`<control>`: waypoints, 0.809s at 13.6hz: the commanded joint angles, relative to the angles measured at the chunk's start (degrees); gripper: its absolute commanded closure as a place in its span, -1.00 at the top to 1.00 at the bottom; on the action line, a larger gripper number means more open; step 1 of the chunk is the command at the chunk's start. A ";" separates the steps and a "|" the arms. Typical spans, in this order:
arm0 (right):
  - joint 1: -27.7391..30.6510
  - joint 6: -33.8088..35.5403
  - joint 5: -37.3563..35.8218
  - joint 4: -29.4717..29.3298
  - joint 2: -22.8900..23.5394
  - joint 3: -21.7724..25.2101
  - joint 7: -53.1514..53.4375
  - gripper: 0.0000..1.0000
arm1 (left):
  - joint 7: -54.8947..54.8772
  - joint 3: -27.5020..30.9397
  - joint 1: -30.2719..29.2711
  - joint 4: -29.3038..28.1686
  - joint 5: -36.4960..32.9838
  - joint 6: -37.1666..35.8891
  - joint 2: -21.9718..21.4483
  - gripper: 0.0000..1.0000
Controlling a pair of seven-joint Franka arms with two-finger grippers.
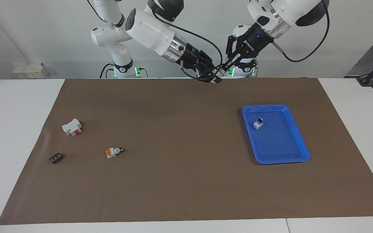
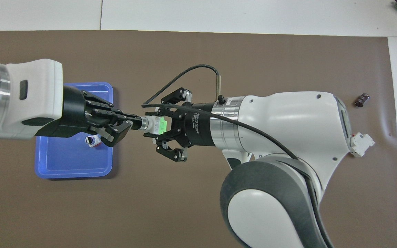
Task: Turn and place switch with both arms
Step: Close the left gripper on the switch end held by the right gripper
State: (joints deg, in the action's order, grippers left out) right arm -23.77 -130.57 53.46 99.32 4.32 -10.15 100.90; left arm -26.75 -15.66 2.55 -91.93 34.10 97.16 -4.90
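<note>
Fingers of both grippers are pinched on the switch (image 2: 156,124) at once, in the air above the brown mat (image 1: 180,181) near the robots' edge of the table. The right gripper (image 2: 162,127) clamps the white body with the green block, its outer links splayed to either side. The left gripper (image 2: 137,123) has its fingertips closed on the end of the switch that points toward the left arm's end of the table. In the facing view the two grippers meet tip to tip, and the switch itself is too hidden there to make out.

A blue tray (image 1: 295,147) lies on the mat toward the left arm's end, with a small white switch with a black cap (image 1: 258,123) standing in it; in the overhead view the left gripper partly covers the tray. Toward the right arm's end lie a white blocky part with red (image 1: 72,127), an orange-block switch (image 1: 113,151) farther from the robots, and a small dark part (image 1: 55,158) beside it, nearer the table's end. These three are well apart from the grippers.
</note>
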 commanded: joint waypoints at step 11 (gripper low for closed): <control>0.22 -0.83 1.21 0.70 -0.37 -0.14 0.26 -1.00 | 36.21 -0.94 0.44 -0.97 1.23 1.19 -2.04 -1.00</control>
State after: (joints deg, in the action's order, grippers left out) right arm -23.73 -130.55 53.46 99.31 4.19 -10.06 100.90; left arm 3.78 -15.76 2.55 -92.02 34.42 97.54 -5.05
